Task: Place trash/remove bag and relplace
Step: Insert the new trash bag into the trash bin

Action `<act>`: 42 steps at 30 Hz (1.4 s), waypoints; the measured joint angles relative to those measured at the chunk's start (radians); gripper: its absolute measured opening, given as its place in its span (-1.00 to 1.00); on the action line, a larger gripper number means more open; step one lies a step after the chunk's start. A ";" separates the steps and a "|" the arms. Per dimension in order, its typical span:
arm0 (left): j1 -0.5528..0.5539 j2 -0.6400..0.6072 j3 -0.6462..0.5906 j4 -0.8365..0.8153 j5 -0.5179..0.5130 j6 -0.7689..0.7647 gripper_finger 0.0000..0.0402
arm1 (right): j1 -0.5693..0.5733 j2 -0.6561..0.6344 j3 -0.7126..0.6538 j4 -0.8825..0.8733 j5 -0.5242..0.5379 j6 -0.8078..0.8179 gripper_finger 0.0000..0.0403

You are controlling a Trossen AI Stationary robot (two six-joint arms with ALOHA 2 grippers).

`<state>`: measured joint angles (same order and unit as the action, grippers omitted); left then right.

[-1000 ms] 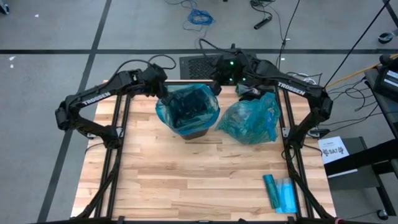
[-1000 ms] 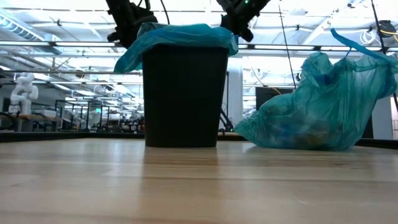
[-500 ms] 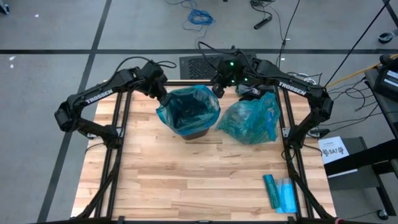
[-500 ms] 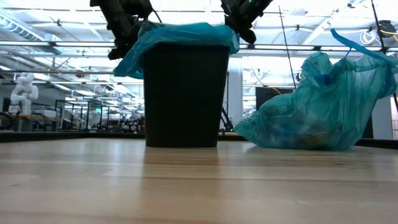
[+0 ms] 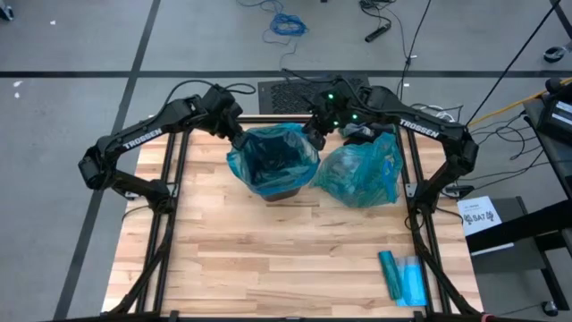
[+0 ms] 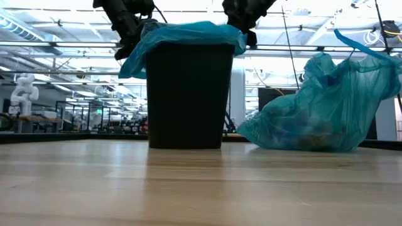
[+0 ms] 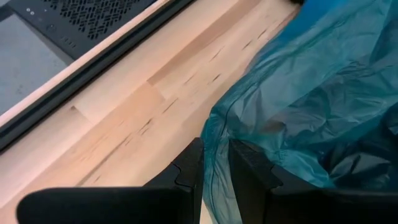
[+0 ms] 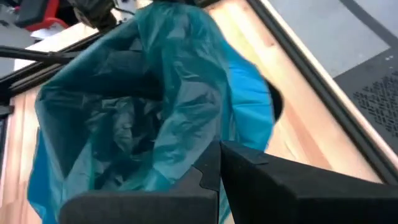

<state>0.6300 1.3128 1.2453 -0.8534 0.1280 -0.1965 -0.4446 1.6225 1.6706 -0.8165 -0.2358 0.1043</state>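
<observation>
A black bin (image 6: 186,94) stands at the table's far middle, lined with a teal bag (image 5: 273,159) whose rim is folded over the bin's top. My left gripper (image 5: 239,141) is at the bin's far-left corner, shut on the liner's edge. At the far-right corner, my right gripper (image 5: 315,136) is shut at the liner's rim. To the bin's right a full teal bag (image 5: 360,173) slumps with its bottom on the table; trash (image 6: 295,135) shows dimly through its film. My left gripper pinches the liner's free edge (image 7: 214,149) between its two fingers, one on each side of the film. The fingers slant down from the table's far-left side. The film hangs slack over the bin's outer wall. My right gripper's shut fingers (image 8: 208,171) meet the liner's rim (image 8: 200,149), slanting down from the far right. The fingers hide the contact spot, so how many layers they have cannot be told. The rim lies over the bin's top.
A flat blue-teal packet (image 5: 402,275) lies near the table's front right corner. Black frame rails (image 5: 170,192) run along both table sides. The bare wooden top (image 5: 268,259) stretches in front of the bin.
My left gripper has come a little toward the bin's far-left corner and down, tipping steeper, with the liner's edge still between its fingers. My right gripper has tipped downward at the far-right corner. The liner's rim sits slightly lower over the bin.
</observation>
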 joint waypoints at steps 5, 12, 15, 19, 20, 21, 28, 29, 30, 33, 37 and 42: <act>0.000 0.000 0.000 0.011 0.000 0.002 -0.64 | 0.000 0.043 0.000 -0.048 0.003 -0.005 -1.00; 0.000 0.000 0.000 0.010 0.000 0.002 -0.64 | -0.009 0.086 -0.001 -0.005 0.105 -0.005 -1.00; 0.000 0.000 0.000 0.009 0.000 0.003 -0.64 | -0.029 0.104 0.000 0.008 0.113 -0.013 -1.00; 0.000 0.000 0.000 0.008 0.022 0.005 -0.64 | -0.055 0.153 0.000 0.007 0.122 -0.001 -1.00; 0.000 0.000 0.000 0.007 0.032 0.013 -0.64 | -0.060 0.164 0.000 0.007 0.100 0.003 -1.00; 0.000 0.000 0.000 0.005 0.039 0.022 -0.64 | -0.063 0.174 0.000 0.007 0.067 0.006 -1.00; 0.000 0.000 0.000 -0.016 0.048 0.028 -0.64 | -0.047 0.220 0.000 0.000 -0.004 0.018 -1.00; 0.000 0.000 0.000 -0.021 0.048 0.028 -0.64 | -0.045 0.220 0.000 -0.001 -0.003 0.022 -1.00; 0.000 0.000 0.000 -0.024 0.047 0.027 -0.64 | -0.044 0.221 0.000 -0.004 -0.001 0.027 -1.00; 0.000 0.000 0.000 -0.020 0.047 0.021 -0.64 | -0.045 0.217 0.000 -0.032 0.001 0.047 -1.00; 0.000 0.000 0.000 -0.015 0.047 0.019 -0.64 | -0.052 0.194 0.000 -0.093 0.001 0.060 -1.00; 0.000 -0.026 0.000 -0.015 0.055 0.019 -0.64 | -0.053 0.147 -0.001 -0.133 0.045 0.060 -1.00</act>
<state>0.6300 1.2865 1.2453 -0.8686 0.1833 -0.1776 -0.4973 1.7690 1.6699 -0.9493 -0.1909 0.1643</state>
